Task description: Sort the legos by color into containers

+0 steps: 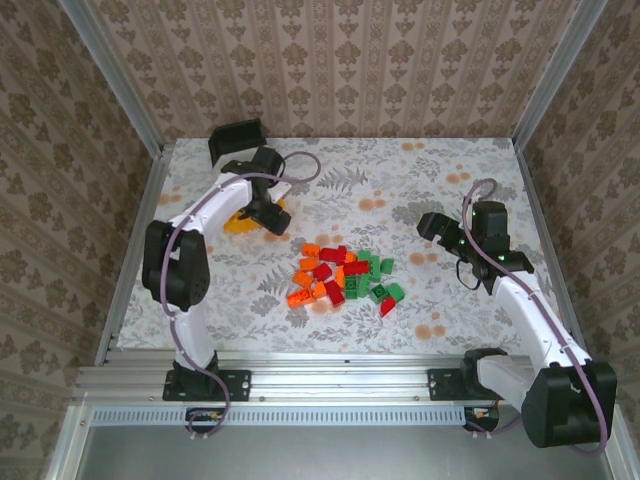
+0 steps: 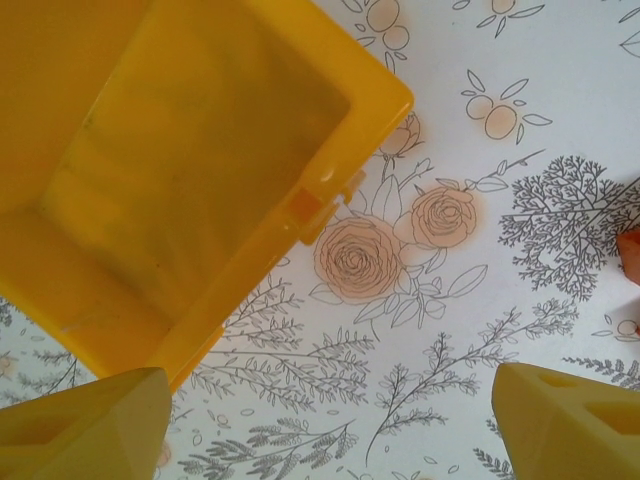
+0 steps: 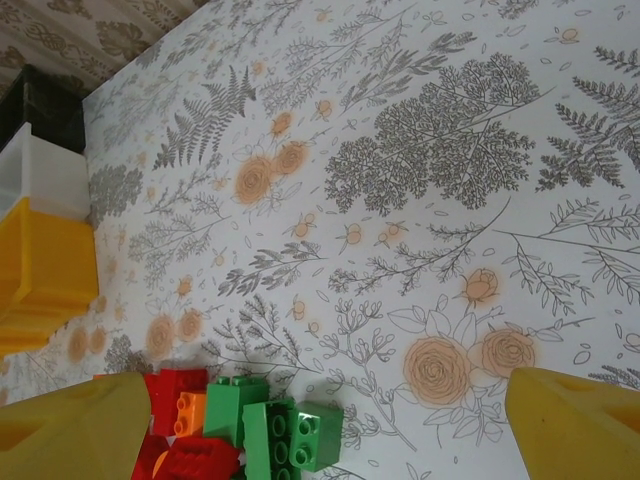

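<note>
Left arm: the upper link rises from the base and the forearm reaches away to the far left of the pile of orange, red and green plastic bricks (image 1: 345,278). The left gripper (image 1: 268,214) points down at the open-top rectangular yellow plastic bin (image 1: 243,220), which stands on the floral-printed table (image 1: 450,180) near the pile. In the left wrist view its yellow fingers (image 2: 80,425) are spread wide and released, with bare table between them and one finger at the bin's corner.

Right arm: the forearm slants from the base toward the right side of the pile. The right gripper (image 1: 433,228) hangs near the pile on that side, with its fingers (image 3: 575,425) parted and grasping nothing.

The black plastic bin (image 3: 40,105), the white translucent bin (image 3: 40,170) and the yellow bin stand in a row, far left of the pile.
</note>
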